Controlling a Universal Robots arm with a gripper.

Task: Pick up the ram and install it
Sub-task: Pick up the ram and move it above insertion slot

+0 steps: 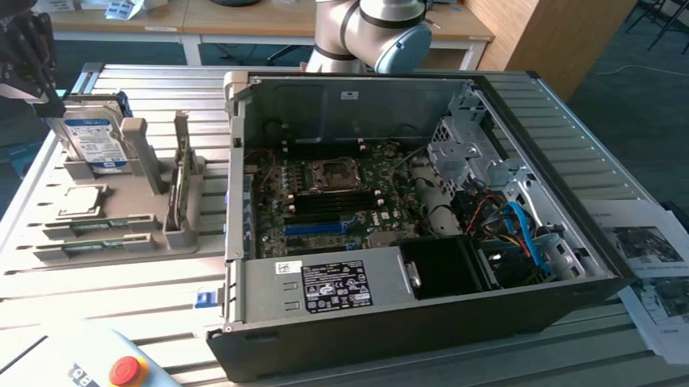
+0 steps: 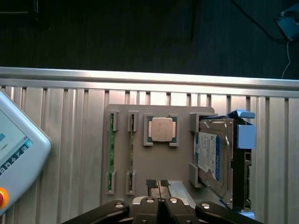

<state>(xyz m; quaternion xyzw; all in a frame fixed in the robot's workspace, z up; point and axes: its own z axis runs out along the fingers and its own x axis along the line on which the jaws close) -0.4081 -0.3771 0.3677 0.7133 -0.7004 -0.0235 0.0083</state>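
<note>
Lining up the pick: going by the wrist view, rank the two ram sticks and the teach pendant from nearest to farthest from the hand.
1. Inner ram stick, slotted beside the processor, closest to the hand.
2. Outer ram stick, at the tray edge.
3. Teach pendant, off the tray on the slatted table.

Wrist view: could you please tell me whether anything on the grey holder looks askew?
Nothing stands out: both ram sticks sit straight and parallel, the processor lies square, the hard drive stands upright.
</note>
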